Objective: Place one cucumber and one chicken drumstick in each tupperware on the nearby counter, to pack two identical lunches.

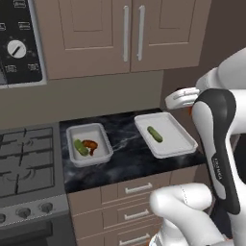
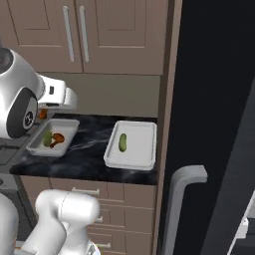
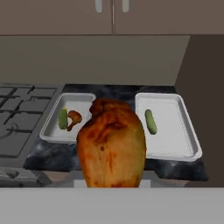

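The gripper (image 3: 112, 186) is closed around a brown chicken drumstick (image 3: 111, 144), held up in the air in front of the black counter (image 1: 127, 158). Two white tupperware boxes sit on that counter. The left tupperware (image 1: 89, 144) (the one beside the stove (image 1: 26, 158)) has a cucumber (image 1: 80, 147) and a drumstick (image 1: 90, 145) inside. The right tupperware (image 1: 166, 135) has just one cucumber (image 1: 154, 134) lying in it.

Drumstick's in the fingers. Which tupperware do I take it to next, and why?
Probably carry the drumstick forward over the right tupperware and lower it there: that one holds only a cucumber, while the left tupperware already has a cucumber and a drumstick.
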Controlling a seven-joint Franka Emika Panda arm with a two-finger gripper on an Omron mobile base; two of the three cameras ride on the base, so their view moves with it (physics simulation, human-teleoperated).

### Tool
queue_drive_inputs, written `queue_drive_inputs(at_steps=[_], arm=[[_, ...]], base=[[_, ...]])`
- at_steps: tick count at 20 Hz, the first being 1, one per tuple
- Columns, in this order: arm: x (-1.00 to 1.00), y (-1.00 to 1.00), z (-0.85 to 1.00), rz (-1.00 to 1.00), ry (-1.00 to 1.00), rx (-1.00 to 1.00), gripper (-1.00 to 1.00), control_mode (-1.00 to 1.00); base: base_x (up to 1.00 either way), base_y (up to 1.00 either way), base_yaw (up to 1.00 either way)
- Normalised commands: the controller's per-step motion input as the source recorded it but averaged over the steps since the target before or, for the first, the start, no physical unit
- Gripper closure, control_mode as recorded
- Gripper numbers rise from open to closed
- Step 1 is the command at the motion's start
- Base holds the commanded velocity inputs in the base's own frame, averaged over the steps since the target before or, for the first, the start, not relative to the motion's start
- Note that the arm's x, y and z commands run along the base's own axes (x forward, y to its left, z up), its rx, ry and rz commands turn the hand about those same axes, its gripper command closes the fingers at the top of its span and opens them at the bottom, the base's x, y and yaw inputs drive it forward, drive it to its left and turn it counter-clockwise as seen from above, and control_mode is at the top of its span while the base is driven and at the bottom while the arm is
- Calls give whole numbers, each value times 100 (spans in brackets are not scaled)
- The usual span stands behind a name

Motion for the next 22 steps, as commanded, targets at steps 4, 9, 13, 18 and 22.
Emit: queue_drive_inputs(at_steps=[4, 9, 13, 18, 22], arm=[[0, 0, 0, 0, 0, 0, 100, 100], [-27, -5, -39, 0, 4, -1, 100, -100], [-2, -13, -75, 0, 8, -1, 100, -100], [45, -34, -71, -1, 18, 0, 100, -100], [53, -28, -42, -1, 29, -2, 100, -100]], base=[[32, 0, 0], [-3, 0, 0], [0, 0, 0], [0, 0, 0], [0, 0, 0]])
